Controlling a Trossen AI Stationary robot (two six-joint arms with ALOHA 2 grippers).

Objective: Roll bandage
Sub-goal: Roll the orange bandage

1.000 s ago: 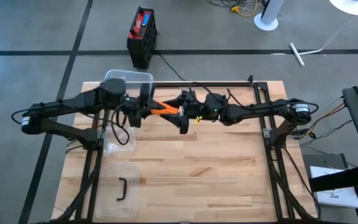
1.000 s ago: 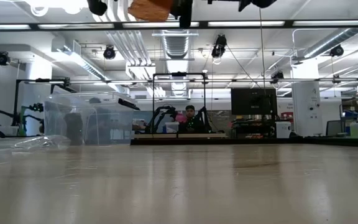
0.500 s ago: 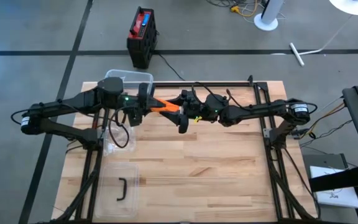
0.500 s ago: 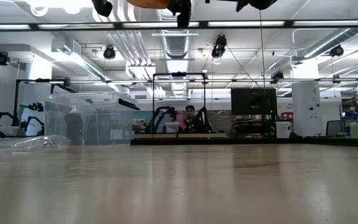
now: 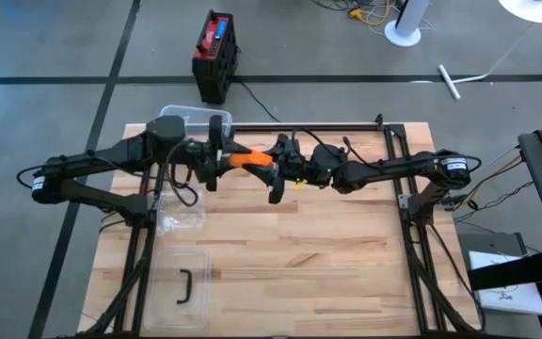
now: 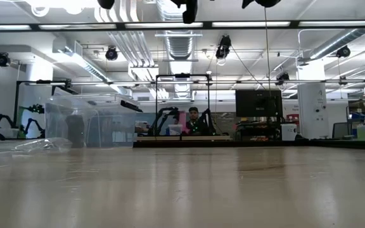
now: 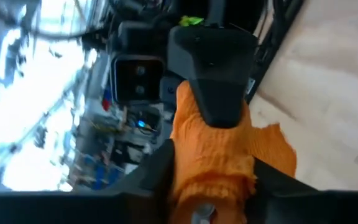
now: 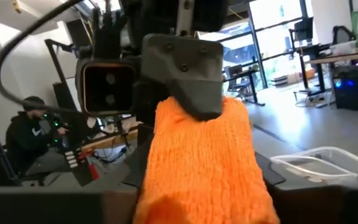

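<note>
The orange bandage (image 5: 250,159) hung in the air above the far part of the wooden table (image 5: 327,254), stretched between our two grippers. Our left gripper (image 5: 216,162) was clamped on one end and our right gripper (image 5: 278,169) on the other, nearly touching. A clear plastic box (image 5: 196,121) sat at the far left corner, its lid (image 5: 183,287) near the front.

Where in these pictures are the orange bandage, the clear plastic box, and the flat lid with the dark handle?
orange bandage (image 5: 248,159): high view, on the stretch between the two arms.
clear plastic box (image 5: 196,121): high view, on its far rim.
lid (image 5: 169,294): high view, on the clear panel beside the dark handle.
</note>
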